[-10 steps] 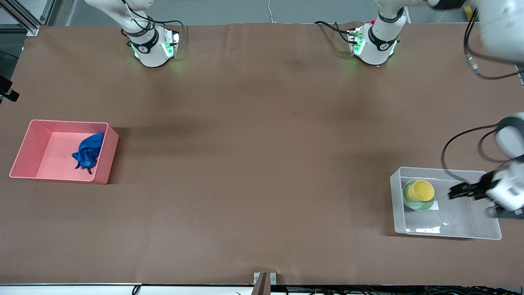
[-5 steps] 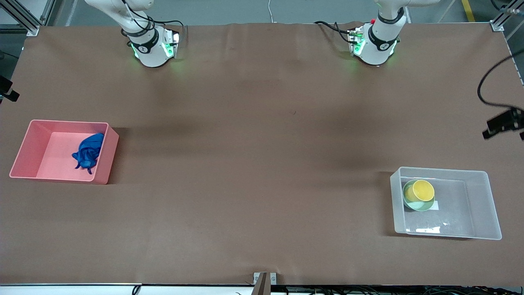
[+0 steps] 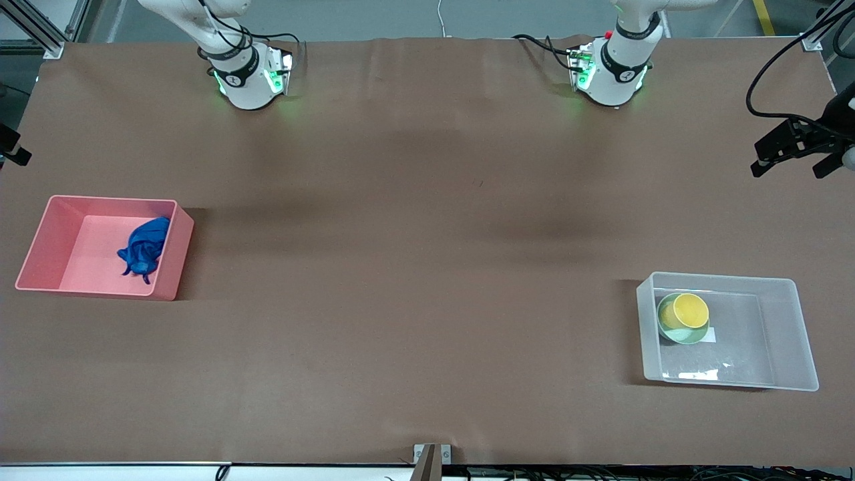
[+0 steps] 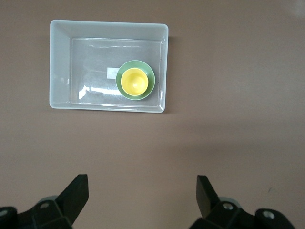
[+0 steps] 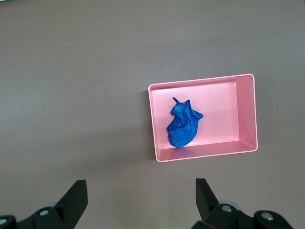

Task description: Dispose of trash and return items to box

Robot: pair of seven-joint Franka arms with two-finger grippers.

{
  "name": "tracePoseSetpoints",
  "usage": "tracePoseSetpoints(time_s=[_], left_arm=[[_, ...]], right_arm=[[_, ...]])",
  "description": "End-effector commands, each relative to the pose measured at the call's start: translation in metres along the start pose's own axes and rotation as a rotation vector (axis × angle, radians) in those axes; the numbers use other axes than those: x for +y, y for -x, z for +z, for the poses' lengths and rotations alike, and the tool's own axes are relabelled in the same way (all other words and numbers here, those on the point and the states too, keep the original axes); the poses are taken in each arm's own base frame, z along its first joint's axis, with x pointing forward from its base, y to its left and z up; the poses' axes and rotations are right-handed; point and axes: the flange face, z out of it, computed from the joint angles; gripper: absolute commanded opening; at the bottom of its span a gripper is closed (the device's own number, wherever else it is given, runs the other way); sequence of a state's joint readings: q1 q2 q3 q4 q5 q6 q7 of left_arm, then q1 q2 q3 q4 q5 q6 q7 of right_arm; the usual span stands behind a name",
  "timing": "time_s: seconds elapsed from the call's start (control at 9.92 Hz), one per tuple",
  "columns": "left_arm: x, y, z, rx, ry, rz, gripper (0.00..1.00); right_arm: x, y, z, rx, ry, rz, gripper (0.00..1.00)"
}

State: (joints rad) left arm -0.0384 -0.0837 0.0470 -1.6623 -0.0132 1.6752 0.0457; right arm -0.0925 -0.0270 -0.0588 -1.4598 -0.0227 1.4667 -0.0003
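The blue wad of trash (image 3: 142, 248) lies in the pink bin (image 3: 171, 259) at the right arm's end of the table; it also shows in the right wrist view (image 5: 183, 126). The yellow cup (image 3: 691, 310) sits inside the mint-green bowl (image 3: 674, 331) in the clear box (image 3: 795, 334), also seen in the left wrist view, cup (image 4: 134, 81), bowl (image 4: 148, 78), box (image 4: 59, 67). My left gripper (image 3: 788, 166) is open and empty, high over the table's edge at the left arm's end; it shows in its wrist view (image 4: 141, 193). My right gripper (image 5: 141, 193) is open and empty, high over bare table.
The pink bin (image 5: 243, 114) stands near the table's edge at the right arm's end. A brown cloth covers the whole table. A small metal bracket (image 3: 431, 454) sits at the table edge nearest the front camera.
My left gripper rose out of the clear box and drew away toward the robots' side, open and empty. The cup and bowl stayed in the box.
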Motion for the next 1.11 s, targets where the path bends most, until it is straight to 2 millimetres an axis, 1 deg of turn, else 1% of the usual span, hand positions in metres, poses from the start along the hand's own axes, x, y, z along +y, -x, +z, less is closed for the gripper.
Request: tracePoseSetpoints(time_s=[0.0,0.1,0.2,0.4,0.71,0.81,0.91,1.01], left_arm=[[0.000,-0.033,0.013,-0.082,-0.012,-0.004,1.00],[0.002,-0.029,0.020,-0.109,-0.011,-0.012,1.00],[0.006,-0.021,0.025,-0.125,-0.018,-0.035,1.00],[0.011,-0.018,0.029,-0.131,-0.022,-0.030,1.00],[0.013,-0.017,0.031,-0.126,-0.022,-0.028,1.00],[0.013,-0.011,0.026,-0.119,-0.025,-0.027,1.00],[0.014,-0.001,0.026,-0.108,-0.024,-0.026,1.00],[0.014,0.000,0.026,-0.094,-0.023,-0.003,1.00]], right_arm=[[0.001,0.003,-0.001,-0.003,0.006,0.009,1.00],[0.001,0.003,-0.001,-0.003,0.006,0.009,1.00],[0.001,0.003,-0.001,-0.003,0.006,0.009,1.00],[0.001,0.003,-0.001,-0.002,0.006,0.009,1.00],[0.001,0.003,-0.001,-0.002,0.006,0.009,1.00],[0.000,0.003,-0.001,-0.002,0.006,0.008,1.00],[0.000,0.003,-0.001,-0.003,0.006,0.008,1.00],[0.001,0.003,-0.001,-0.003,0.006,0.009,1.00]])
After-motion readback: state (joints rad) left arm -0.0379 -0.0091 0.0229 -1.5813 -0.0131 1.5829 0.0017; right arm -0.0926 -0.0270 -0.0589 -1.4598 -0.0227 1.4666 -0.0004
